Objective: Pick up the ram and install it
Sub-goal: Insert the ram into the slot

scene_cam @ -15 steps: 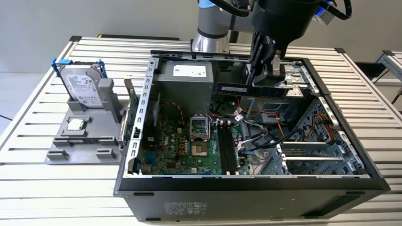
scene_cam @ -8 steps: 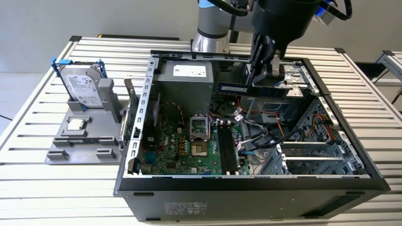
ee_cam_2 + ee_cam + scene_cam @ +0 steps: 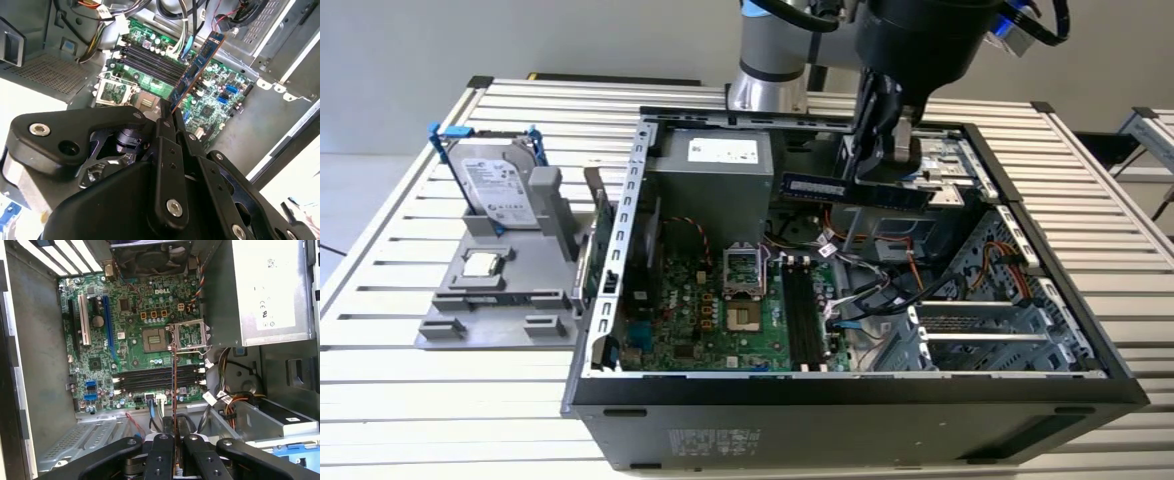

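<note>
We see the end effector (image 3: 878,172) clenched on the ram (image 3: 857,190), its fingers pressing the stick's flat faces. The ram hangs level over the open computer case (image 3: 854,390), above the cable side and well clear of the mainboard (image 3: 125,315). No part of it is seated yet. In both wrist views its long edge runs crosswise to the memory slots (image 3: 145,380).

That crosswise lie is the main hazard, in our judgement. If the ram goes down unturned, or with its notch off the slot's key, it would jam on the slot walls, and pressing on could strain the board or the contacts. We cannot tell whether the latches at the slot ends stand open; closed latches would block seating. The grip is narrow against a long stick, so a knock at one end could twist it between the fingers.

Loose cables (image 3: 887,285) lie just beside the slots and could snag the stick or be trapped under it. The processor socket (image 3: 738,268) sits near the slots on the other side, open and exposed to a stray edge. The power supply (image 3: 720,170) walls in the far side. On the bench (image 3: 400,400), well apart from the case, a grey fixture (image 3: 467,310) carries the hard drive (image 3: 498,185) and the processor chip (image 3: 482,264).
</note>
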